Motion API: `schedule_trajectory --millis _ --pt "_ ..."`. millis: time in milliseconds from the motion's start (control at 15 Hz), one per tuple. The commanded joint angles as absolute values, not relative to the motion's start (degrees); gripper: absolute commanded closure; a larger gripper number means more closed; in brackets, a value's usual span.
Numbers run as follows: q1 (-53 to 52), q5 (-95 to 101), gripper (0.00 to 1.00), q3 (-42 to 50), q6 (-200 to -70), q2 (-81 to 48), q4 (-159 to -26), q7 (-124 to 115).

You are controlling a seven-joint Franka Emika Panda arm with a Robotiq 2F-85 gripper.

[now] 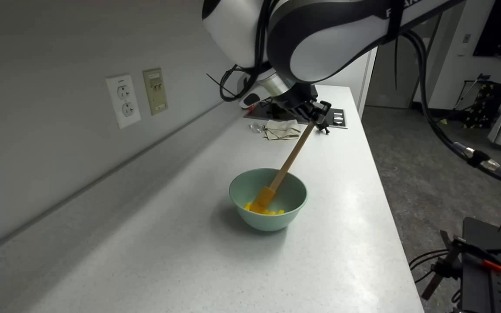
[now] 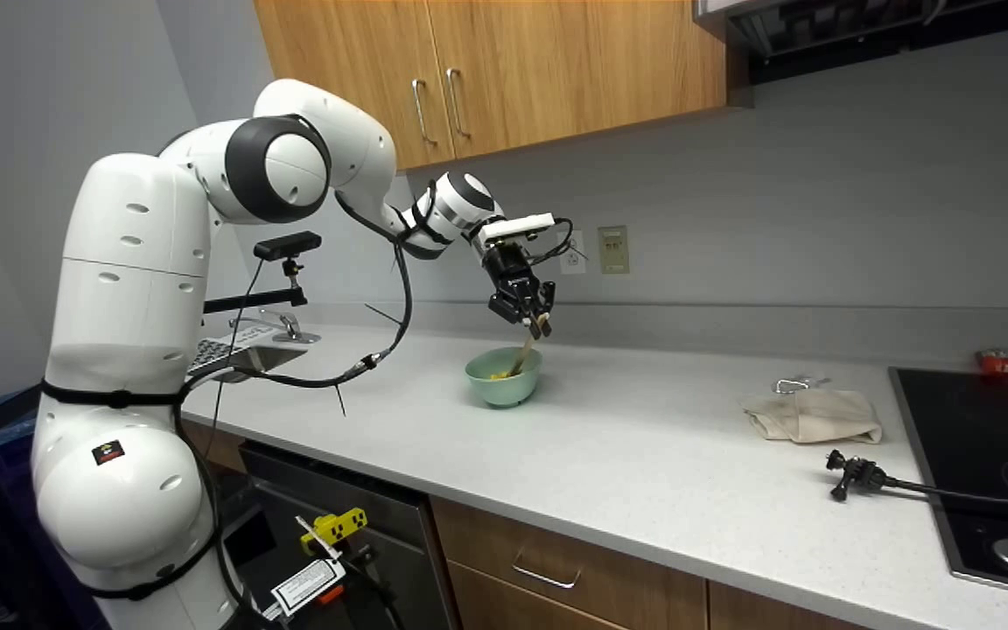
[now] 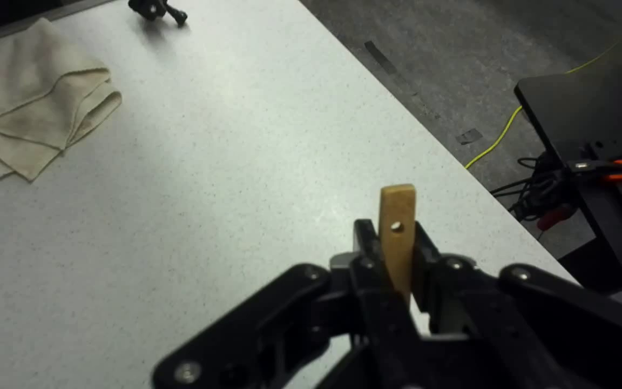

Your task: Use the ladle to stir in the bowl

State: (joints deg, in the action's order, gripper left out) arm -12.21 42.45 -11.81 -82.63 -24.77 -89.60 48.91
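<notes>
The white robot arm leans out over the pale, speckled countertop, its black two-fingered gripper pinching a long, slim ladle with a flat tan wooden handle and a yellow-orange head; I can see the handle's drilled end poking up between the fingers; the ladle slants down into a small, round, mint-green bowl, its head low among a few bright yellow pieces, though whether it touches the bottom I can't tell; the bowl stands upright on the countertop, well apart from a folded beige cloth; that cloth lies near a black glass cooktop and a small black jointed mount.
</notes>
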Motion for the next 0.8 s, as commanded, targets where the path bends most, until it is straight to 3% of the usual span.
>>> schedule_trajectory --millis 0,267,733 --pt "-11.7 39.3 0.96 -12.6 -86.1 -23.8 -89.3 49.7" --pt "-12.2 39.6 0.96 -12.3 -86.1 -22.1 -90.9 49.9" --pt "-13.6 44.2 0.96 -11.5 -74.4 -22.9 -88.8 48.9"
